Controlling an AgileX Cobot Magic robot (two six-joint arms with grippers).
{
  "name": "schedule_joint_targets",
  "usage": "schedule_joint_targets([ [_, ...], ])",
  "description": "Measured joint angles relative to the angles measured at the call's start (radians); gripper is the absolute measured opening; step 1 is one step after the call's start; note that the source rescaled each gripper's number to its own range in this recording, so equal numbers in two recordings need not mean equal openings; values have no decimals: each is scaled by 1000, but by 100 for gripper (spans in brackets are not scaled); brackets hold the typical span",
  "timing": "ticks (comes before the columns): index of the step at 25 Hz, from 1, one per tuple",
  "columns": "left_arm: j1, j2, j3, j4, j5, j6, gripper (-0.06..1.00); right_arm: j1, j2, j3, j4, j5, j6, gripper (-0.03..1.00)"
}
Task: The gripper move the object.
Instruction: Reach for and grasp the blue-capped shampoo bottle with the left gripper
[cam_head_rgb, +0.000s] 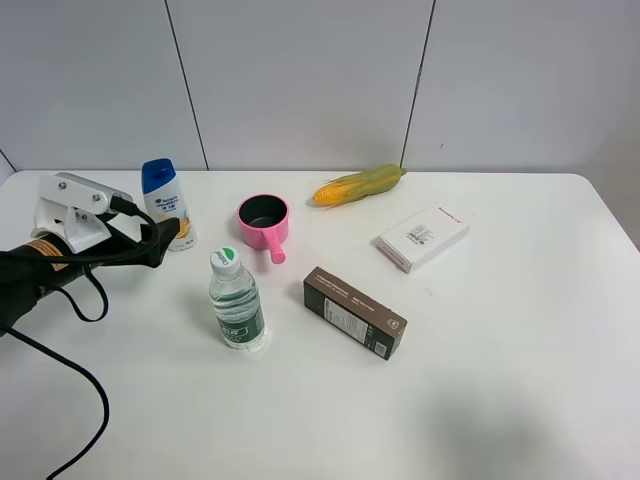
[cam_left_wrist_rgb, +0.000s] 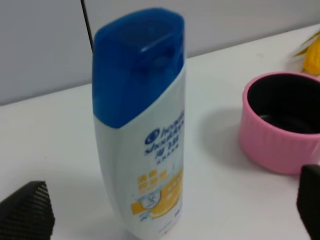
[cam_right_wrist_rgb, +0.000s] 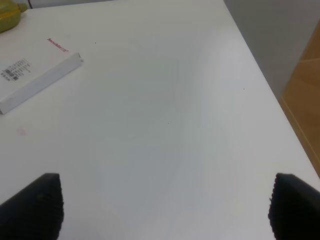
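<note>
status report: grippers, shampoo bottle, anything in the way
Left gripper open, fingers either side of shampoo bottle, not touching. Right gripper open over table. Bottle upright. Pink cup close beside it.

High frontal — left wrist seemingly low, shares shampoo (cam_head_rgb: 166, 203)

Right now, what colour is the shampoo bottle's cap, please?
Blue; the shampoo bottle's cap shows best in the left wrist view.

Shampoo bottle (cam_left_wrist_rgb: 145, 150): white, blue cap, orange-yellow label graphic. Water bottle (cam_head_rgb: 236, 305): clear, green label. Cup (cam_head_rgb: 263, 218): pink, black inside. Corn (cam_head_rgb: 360, 185): yellow, green husk. Flat box (cam_head_rgb: 423, 237): white. Long box (cam_head_rgb: 355, 313): dark brown. Table (cam_head_rgb: 500, 380): white. Left gripper (cam_head_rgb: 165, 238): black.
</note>
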Motion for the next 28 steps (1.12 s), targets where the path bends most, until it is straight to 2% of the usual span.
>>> schedule_joint_targets([
  [12, 0, 82, -96, 2, -5, 0, 100, 0, 0, 0, 0, 0, 0, 100],
  [28, 0, 231, -251, 78, -6, -4, 100, 0, 0, 0, 0, 0, 0, 100],
])
